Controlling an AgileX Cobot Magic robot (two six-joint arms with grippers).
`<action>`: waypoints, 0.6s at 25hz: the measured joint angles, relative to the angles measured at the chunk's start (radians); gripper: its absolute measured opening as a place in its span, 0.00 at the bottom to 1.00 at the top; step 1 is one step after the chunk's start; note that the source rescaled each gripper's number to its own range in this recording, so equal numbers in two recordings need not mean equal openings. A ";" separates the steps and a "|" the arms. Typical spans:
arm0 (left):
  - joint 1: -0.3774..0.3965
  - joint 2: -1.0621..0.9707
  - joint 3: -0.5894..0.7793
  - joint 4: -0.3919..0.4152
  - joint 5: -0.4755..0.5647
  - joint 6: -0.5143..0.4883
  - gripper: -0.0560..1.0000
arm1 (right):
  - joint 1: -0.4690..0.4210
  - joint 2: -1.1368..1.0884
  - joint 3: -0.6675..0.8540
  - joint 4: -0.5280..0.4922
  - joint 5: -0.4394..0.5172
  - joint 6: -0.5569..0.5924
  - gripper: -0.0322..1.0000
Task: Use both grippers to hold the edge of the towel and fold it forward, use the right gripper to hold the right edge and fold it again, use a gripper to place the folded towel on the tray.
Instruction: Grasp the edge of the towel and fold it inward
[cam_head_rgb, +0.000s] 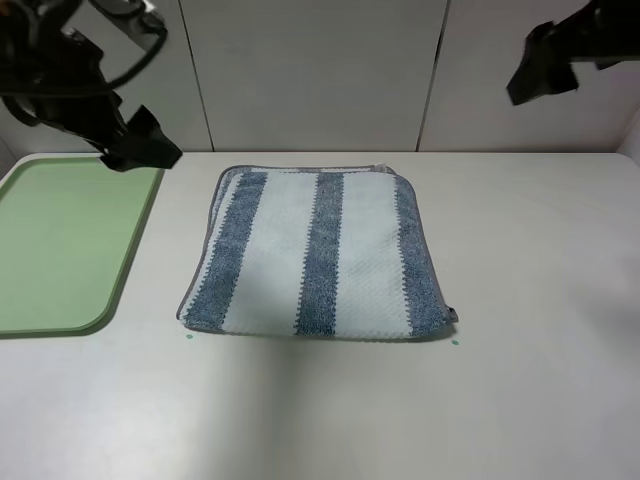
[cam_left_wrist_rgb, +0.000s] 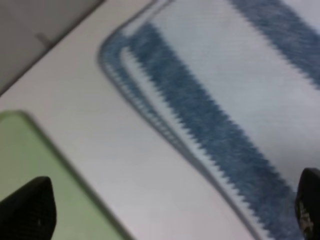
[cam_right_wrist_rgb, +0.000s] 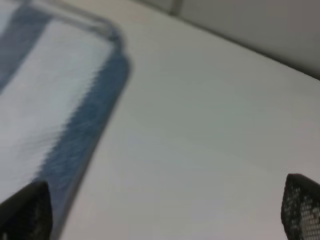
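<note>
The striped blue-grey and pale towel lies flat in the middle of the table, with two layers showing along its grey-stitched edge. The light green tray sits at the left. My left gripper hangs open above the tray's far right corner, left of the towel's far left corner. In the left wrist view its two fingertips stand wide apart over tray and towel. My right gripper is raised at the far right, open and empty, with the towel's far right corner well to the left and below it.
The white table spreads right of and in front of the towel. A pale panelled wall rises behind the table's far edge. Two small green marks sit near the towel's near corners.
</note>
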 joint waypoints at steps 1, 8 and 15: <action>-0.027 0.009 -0.001 0.000 0.000 0.005 0.95 | 0.031 0.015 0.000 0.000 -0.001 -0.002 1.00; -0.142 0.050 -0.001 0.000 0.002 0.053 0.95 | 0.217 0.086 0.000 -0.002 0.005 -0.081 1.00; -0.153 0.061 0.000 0.002 0.072 0.116 0.95 | 0.314 0.149 0.000 -0.002 0.026 -0.181 1.00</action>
